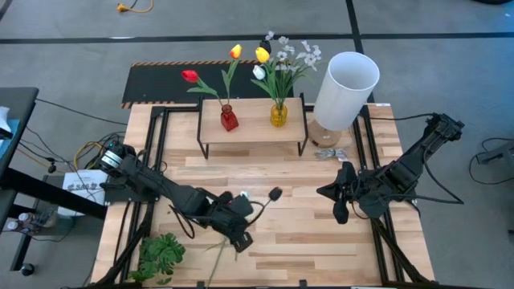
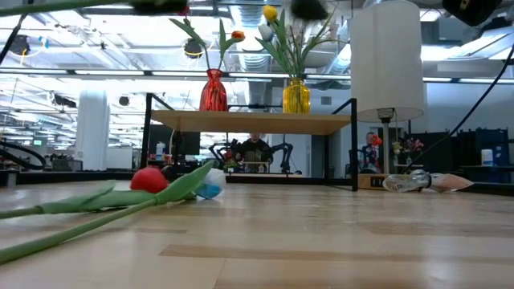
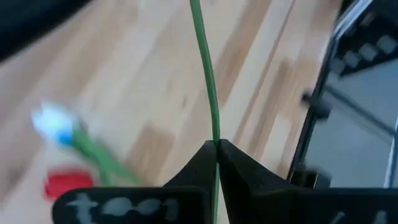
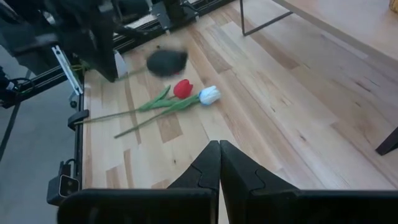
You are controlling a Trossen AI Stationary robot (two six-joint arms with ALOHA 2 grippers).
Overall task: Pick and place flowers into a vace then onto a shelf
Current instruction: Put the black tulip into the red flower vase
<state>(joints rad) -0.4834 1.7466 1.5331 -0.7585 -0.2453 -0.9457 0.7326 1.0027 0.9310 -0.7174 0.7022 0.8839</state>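
Two arms work over the desk (image 1: 321,233). At upper centre of the high view, the shelf (image 1: 255,120) carries a red vase (image 1: 229,118) and a yellow vase (image 1: 279,113) with flowers. Left tool (image 3: 216,144), lower centre, is clamped on a dark tulip's stem (image 3: 205,68). Right tool (image 4: 219,144), centre right, hovers pressed together, empty. A red tulip (image 4: 181,88) and white tulip (image 4: 209,95) lie on the desk.

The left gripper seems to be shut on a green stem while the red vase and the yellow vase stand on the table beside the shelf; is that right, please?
Not quite. The left gripper is shut on a green stem, but the red vase and the yellow vase stand on top of the shelf, as the high view shows.
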